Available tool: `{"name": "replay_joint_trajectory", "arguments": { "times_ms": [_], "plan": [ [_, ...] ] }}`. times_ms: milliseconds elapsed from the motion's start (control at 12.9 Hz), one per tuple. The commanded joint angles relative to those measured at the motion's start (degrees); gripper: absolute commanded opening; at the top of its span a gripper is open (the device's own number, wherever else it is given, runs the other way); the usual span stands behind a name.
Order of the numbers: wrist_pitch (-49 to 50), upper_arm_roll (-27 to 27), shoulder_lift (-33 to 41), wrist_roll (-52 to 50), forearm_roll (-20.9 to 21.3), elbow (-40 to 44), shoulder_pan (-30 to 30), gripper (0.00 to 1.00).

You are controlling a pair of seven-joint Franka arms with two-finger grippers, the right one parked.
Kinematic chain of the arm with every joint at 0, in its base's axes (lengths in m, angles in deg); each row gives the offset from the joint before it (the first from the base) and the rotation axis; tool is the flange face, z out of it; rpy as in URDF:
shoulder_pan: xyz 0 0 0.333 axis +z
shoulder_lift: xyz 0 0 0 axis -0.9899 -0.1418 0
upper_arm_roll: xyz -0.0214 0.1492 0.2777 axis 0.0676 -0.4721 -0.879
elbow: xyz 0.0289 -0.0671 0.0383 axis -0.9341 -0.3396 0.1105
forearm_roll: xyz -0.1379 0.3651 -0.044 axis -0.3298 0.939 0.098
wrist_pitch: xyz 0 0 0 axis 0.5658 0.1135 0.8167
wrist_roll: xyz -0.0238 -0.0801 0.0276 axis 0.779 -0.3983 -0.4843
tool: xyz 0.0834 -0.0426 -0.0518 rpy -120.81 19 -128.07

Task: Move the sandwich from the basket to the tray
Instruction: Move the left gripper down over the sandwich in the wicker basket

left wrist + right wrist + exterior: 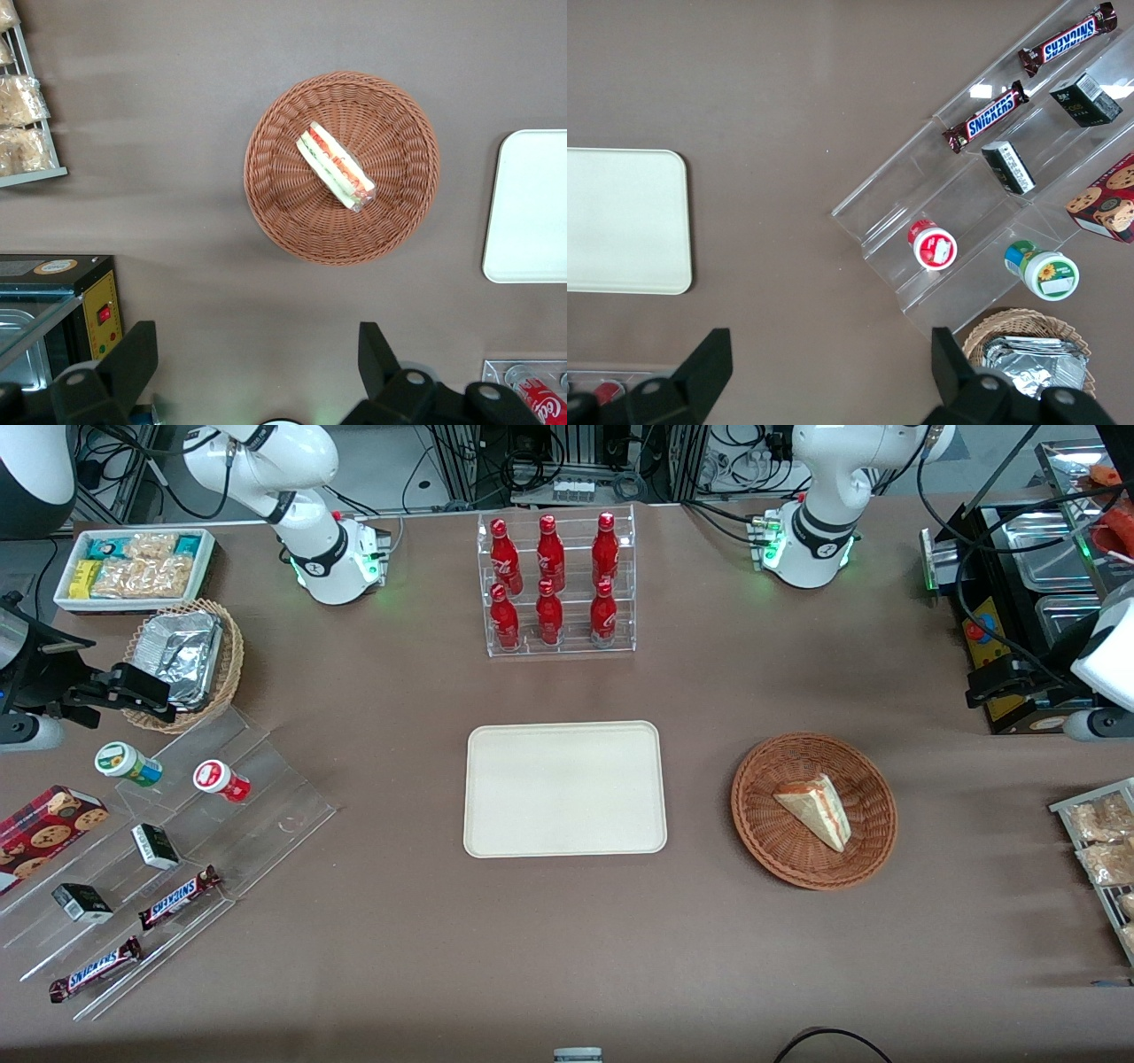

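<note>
From the front we judge the task not yet begun. The sandwich (816, 810) lies in the basket (760, 815), and the tray (565, 789) holds nothing. The pincer (1010, 682) hangs at the working arm's end of the table, well apart from the basket, with the tray farther off still toward the parked arm. Reach, grasp, carry and set-down all appear left to do. The basket is a round, shallow bowl of reddish-brown woven wicker; the tray is a flat, smooth, cream rectangle with rounded corners and a low rim; the table under both wears a matte brown cover.

From the left wrist we look straight down on the basket (399, 133), clear of the pincer (252, 359), whose dark fingers (131, 354) stand wide apart with nothing between them. The sandwich (334, 166) is a triangular wedge of pale bread, its cut edge showing red-orange and green layers, and a clear wrap gathers at one tip. We expect that wrap to be slippery. A corner of the tray (532, 208) shows beside the basket.

From the right wrist we see a large part of the tray (625, 221), bare and smooth.
</note>
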Motion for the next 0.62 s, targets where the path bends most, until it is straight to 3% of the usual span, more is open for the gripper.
{"name": "replay_joint_trajectory", "arguments": {
  "times_ms": [0, 543],
  "plan": [
    [-0.1, -0.2, -0.6, -1.3, -0.5, 1.0, -0.5, 1.0],
    [-8.5, -0.2, -7.8, -9.6, 0.7, -3.2, -1.2, 1.0]
  ]
}}
